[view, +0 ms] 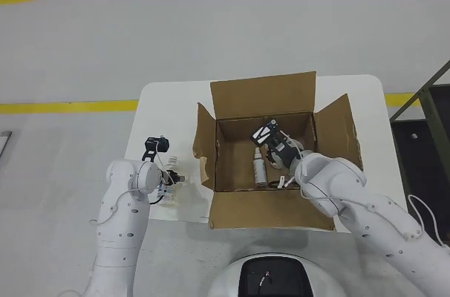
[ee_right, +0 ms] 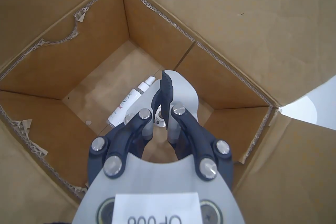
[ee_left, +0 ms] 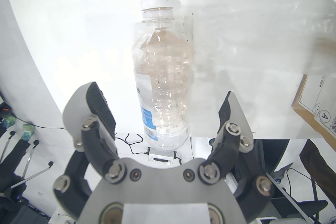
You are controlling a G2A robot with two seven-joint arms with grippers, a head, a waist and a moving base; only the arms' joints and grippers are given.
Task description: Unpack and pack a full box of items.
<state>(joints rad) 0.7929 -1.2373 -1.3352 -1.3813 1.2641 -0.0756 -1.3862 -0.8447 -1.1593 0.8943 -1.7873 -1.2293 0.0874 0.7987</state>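
Left gripper (ee_left: 161,93): fingers wide, flanking a clear, white-capped plastic bottle (ee_left: 162,72) on the white desk (ee_left: 78,12). Right gripper (ee_right: 166,88): fingers pressed together inside the open brown cardboard box (ee_right: 157,25), above a small white spray bottle (ee_right: 131,101).

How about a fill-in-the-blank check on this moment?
The left pincer stands ___ over the clear bottle. That bottle lies on the white ___. The right pincer hangs ___ above the white spray bottle inside the cardboard box.
Missing: open; table; shut.
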